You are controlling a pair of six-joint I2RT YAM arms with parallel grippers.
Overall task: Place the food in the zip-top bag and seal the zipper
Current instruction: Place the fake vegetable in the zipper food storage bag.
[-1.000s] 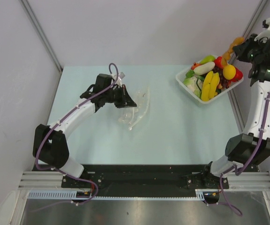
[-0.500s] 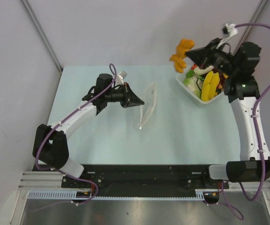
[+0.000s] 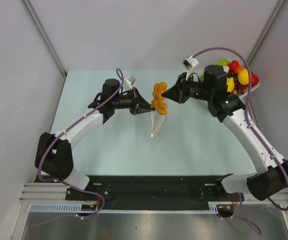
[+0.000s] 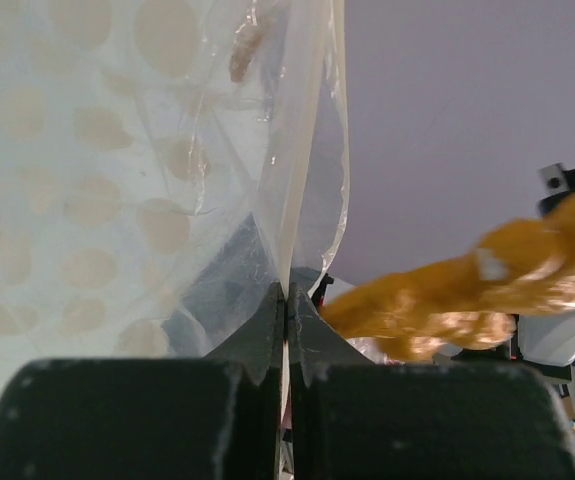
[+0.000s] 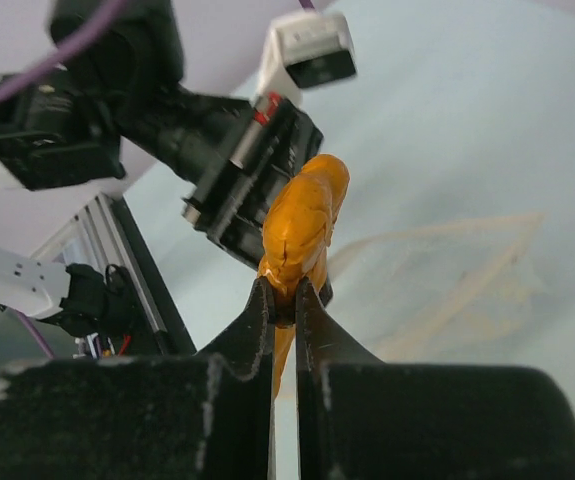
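My left gripper (image 3: 148, 107) is shut on the edge of the clear polka-dotted zip-top bag (image 3: 156, 122) and holds it raised off the table; the bag fills the left half or so of the left wrist view (image 4: 117, 180). My right gripper (image 3: 167, 95) is shut on an orange toy food piece (image 3: 159, 98) and holds it right at the bag's upper edge, next to the left fingertips. The orange piece shows in the right wrist view (image 5: 302, 225) and the left wrist view (image 4: 467, 290). The zipper strip is not clearly visible. More food lies in the white basket (image 3: 254, 86) at the back right, partly hidden by the right arm.
The light blue table top (image 3: 194, 145) stretches under both arms. Grey walls stand at the left, back and right. A black rail (image 3: 149, 187) runs along the near edge.
My right gripper has carried the orange piece from above the basket leftward to the bag's edge. My left gripper lifted the bag off the table and holds it up.
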